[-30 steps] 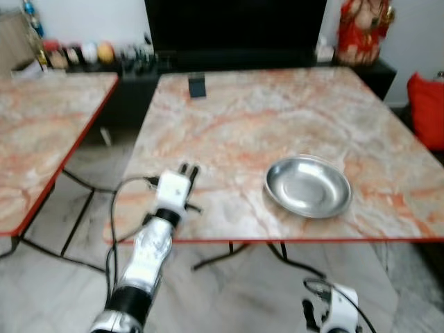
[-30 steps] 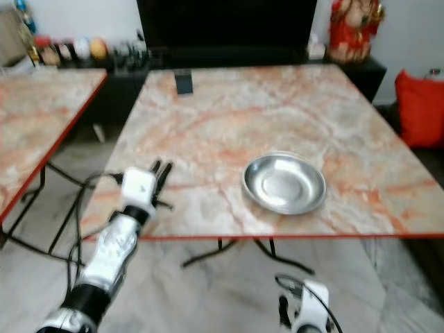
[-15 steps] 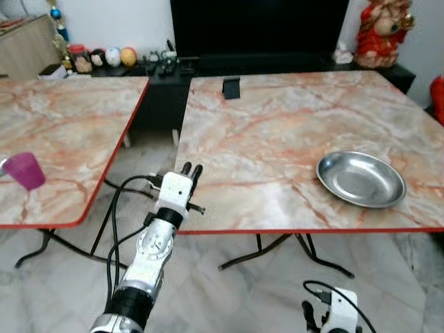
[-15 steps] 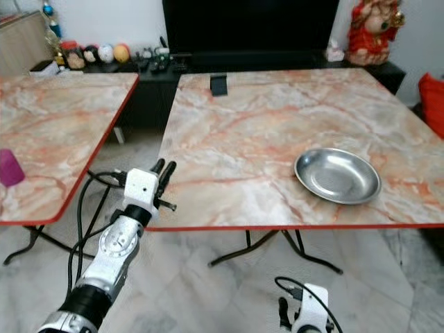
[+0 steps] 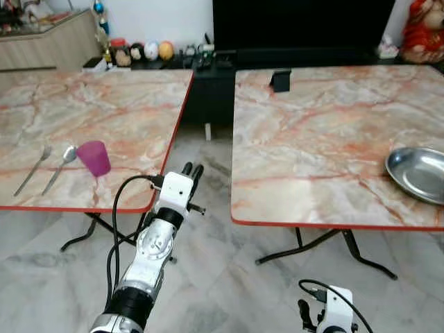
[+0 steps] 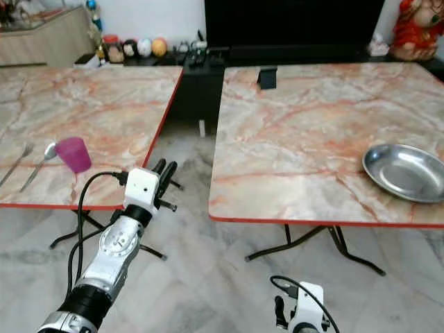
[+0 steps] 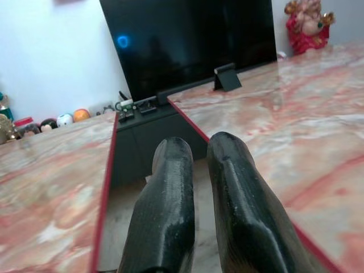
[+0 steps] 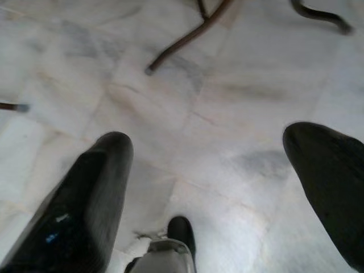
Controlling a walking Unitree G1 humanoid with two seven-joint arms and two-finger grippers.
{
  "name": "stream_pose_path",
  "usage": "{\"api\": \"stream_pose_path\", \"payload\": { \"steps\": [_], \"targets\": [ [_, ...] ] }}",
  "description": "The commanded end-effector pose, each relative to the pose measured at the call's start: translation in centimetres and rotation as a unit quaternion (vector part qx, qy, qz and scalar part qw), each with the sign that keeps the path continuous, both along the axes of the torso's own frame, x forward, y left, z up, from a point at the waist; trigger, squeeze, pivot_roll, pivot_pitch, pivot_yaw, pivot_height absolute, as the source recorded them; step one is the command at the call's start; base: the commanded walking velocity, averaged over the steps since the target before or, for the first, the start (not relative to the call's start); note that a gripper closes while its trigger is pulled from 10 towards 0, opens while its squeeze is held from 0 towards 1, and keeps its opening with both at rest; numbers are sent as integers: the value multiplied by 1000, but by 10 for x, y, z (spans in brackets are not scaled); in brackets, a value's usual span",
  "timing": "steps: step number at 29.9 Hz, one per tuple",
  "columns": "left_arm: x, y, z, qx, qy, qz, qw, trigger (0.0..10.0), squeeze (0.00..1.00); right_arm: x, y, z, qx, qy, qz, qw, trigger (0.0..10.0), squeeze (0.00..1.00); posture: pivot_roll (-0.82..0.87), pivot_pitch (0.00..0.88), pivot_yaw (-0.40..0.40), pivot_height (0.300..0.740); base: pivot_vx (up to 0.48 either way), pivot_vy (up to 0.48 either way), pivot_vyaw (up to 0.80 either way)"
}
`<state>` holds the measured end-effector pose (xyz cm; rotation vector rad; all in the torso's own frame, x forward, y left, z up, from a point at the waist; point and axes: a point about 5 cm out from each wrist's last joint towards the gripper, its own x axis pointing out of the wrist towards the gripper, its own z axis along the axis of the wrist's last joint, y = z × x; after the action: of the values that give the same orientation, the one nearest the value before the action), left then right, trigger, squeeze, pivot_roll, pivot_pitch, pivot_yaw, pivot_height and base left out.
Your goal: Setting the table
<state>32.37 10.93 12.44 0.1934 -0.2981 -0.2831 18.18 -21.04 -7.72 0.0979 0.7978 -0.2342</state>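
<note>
Marble-patterned tops with red edging cover the two tables before us. On the left table (image 5: 97, 104), near its front edge, we see a pink cup (image 5: 94, 158) standing upright, and just to its left a spoon (image 5: 60, 165) and a fork (image 5: 32, 170) lying side by side, handles toward the front edge. On the right table (image 5: 326, 132), close to its front edge, lies a steel plate (image 5: 418, 173), partly cut off by the frame. A small dark stand (image 5: 280, 80) sits near that table's back edge, by the left corner.

Our left gripper (image 5: 192, 171) is raised over the gap between the two tables, level with their front edges; in the left wrist view its fingers (image 7: 170, 199) are pressed nearly together, holding nothing. Our right gripper (image 8: 216, 182) hangs low over the marble floor (image 8: 227, 85), fingers spread wide apart and empty. The dark thing below them in the wrist view is perhaps the robot's foot; we cannot tell.
</note>
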Motion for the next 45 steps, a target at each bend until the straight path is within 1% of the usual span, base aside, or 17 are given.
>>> {"api": "stream_pose_path", "payload": {
  "steps": [1, 28, 35, 45],
  "targets": [
    [0, 8, 1, 11, -3, 8, 1000, 10000, 0, 3, 6, 0, 7, -1, 5, 1000, 10000, 0, -62, 0, -8, 740, 0, 379, 0],
    [0, 9, 5, 6, -9, 11, 1000, 10000, 0, 4, 7, 0, 8, 3, 18, 1000, 10000, 0, -55, 0, -6, 740, 0, 379, 0],
    [1, 13, 5, 10, -9, 14, 1000, 10000, 0, 3, 8, 0, 9, 4, 20, 1000, 10000, 0, -51, 0, -5, 740, 0, 381, 0],
    [-1, 12, 4, 9, -8, 12, 1000, 10000, 0, 2, 9, -1, 12, 6, 22, 1000, 10000, 0, -49, 0, -1, 740, 0, 380, 0]
  ]
}}
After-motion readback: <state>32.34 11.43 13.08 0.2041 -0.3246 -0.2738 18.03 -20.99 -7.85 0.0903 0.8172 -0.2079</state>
